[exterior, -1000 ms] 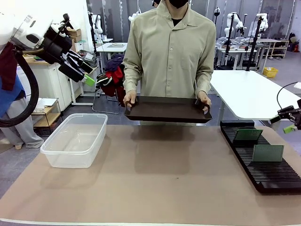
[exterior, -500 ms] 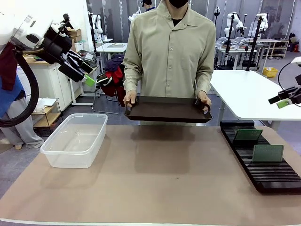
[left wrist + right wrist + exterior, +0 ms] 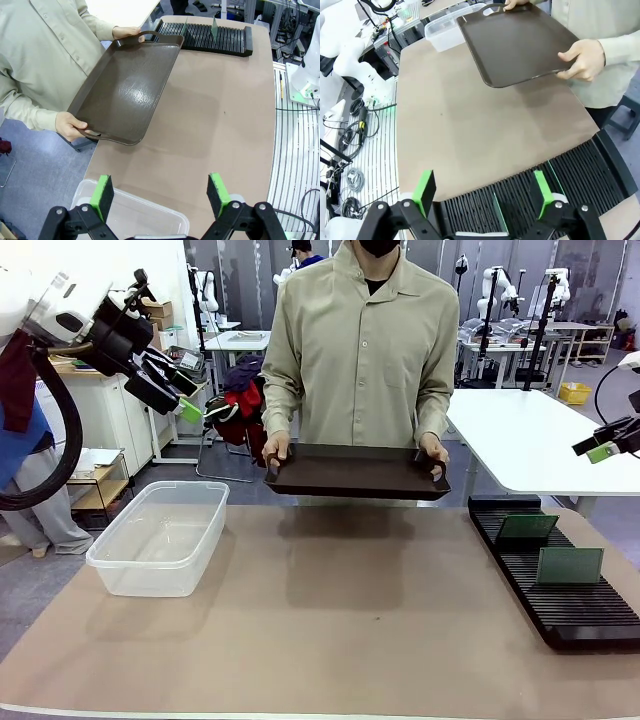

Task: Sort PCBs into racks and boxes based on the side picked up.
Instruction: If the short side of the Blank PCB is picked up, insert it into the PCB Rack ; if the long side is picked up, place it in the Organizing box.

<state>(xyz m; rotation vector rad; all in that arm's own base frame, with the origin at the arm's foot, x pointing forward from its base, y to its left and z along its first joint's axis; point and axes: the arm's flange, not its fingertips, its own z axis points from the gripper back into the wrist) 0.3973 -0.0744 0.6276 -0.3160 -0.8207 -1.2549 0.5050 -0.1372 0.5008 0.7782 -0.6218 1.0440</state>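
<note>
Right wrist view — PCBs (image 3: 496,205) under spread right hand (image 3: 482,192)

**Surfaces and finishes on the shared table**

The table top (image 3: 330,640) has a matt tan covering, smooth and felt-like, with no glare. The serving tray (image 3: 127,90) is dark brown plastic with a slightly glossy, finely textured bed that catches pale reflections. The tub (image 3: 160,538) is clear, colourless plastic, smooth and shiny along its rolled rim. The rack (image 3: 560,585) is matt black plastic, ribbed by its slots. Two PCBs (image 3: 570,565) standing in it look dull green and flat. The person's shirt (image 3: 365,350) is soft, matt olive cloth. Both grippers wear matt bright-green pads (image 3: 104,190) on black, faintly shiny fingers.
</note>
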